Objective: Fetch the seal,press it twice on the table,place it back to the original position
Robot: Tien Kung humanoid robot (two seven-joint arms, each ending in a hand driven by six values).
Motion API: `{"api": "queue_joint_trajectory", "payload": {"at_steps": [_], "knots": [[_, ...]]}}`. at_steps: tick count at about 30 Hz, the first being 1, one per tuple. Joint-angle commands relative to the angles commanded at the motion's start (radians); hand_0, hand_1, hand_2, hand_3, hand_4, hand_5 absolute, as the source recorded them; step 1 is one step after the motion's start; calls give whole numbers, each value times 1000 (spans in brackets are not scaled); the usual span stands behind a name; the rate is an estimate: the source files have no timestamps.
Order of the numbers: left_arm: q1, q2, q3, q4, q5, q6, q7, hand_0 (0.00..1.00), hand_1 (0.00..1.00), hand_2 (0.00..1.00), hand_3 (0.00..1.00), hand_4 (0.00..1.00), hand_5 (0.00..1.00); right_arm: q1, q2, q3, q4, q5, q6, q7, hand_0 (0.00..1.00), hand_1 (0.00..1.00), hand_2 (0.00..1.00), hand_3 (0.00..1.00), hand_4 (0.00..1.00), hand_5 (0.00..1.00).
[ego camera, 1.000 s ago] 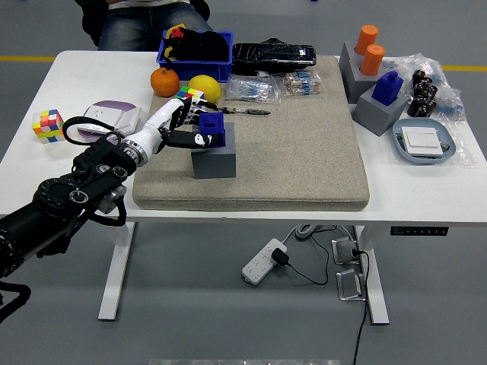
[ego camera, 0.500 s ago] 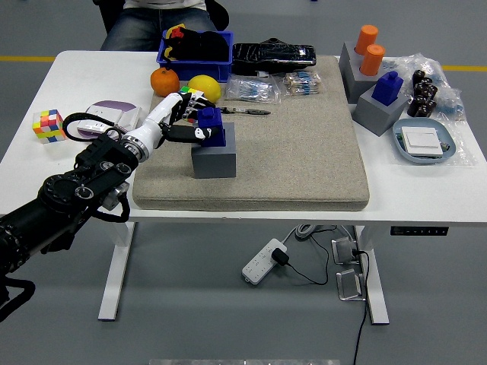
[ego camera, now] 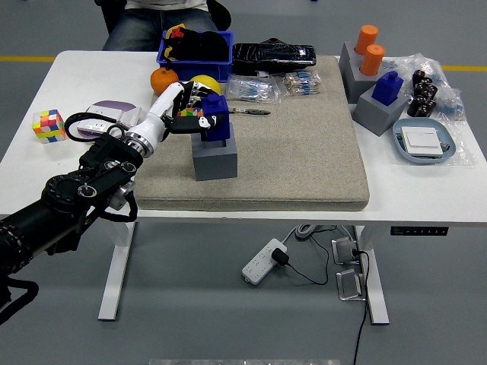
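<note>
1. The left robot hand (ego camera: 185,112) has its fingers closed around the blue seal (ego camera: 214,118), grasping it from the side.
2. The seal sits just above its gray block holder (ego camera: 214,158) on the tan mat (ego camera: 304,152), apparently lifted for stamping.

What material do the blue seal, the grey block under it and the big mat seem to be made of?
Blue seal, held by the left hand: probably plastic; even, saturated colour, crisp moulded edges.
Grey block: matte, flat faces, no shine; likely plastic or foam, unclear which.
Mat: looks like felt or woven fabric; beige, speckled, fuzzy texture.
</note>
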Motion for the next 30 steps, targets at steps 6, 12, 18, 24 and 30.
{"api": "queue_joint_trajectory", "payload": {"at_steps": [6, 12, 18, 24, 30], "knots": [[-1, 20, -36, -53, 35, 6, -4, 666, 458, 392, 499, 714, 2, 1, 2, 6, 0, -1, 0, 0, 861, 795, 767, 764, 841, 531], [-3, 96, -101, -111, 88, 19, -15, 667, 457, 392, 499, 712, 2, -2, 0, 12, 1, -3, 0, 0, 861, 795, 766, 765, 841, 532], [26, 177, -145, -89, 74, 31, -30, 661, 459, 392, 501, 712, 2, -6, 2, 18, 0, -4, 0, 0, 861, 795, 766, 764, 841, 533], [71, 214, -118, -54, 68, 40, -43, 662, 458, 391, 502, 715, 2, -6, 3, 19, 1, -5, 0, 0, 861, 795, 765, 765, 840, 534], [104, 209, -92, -39, 59, 44, -46, 662, 459, 391, 500, 715, 2, -5, 2, 19, 3, -2, -1, 0, 861, 795, 766, 765, 839, 532]]}}
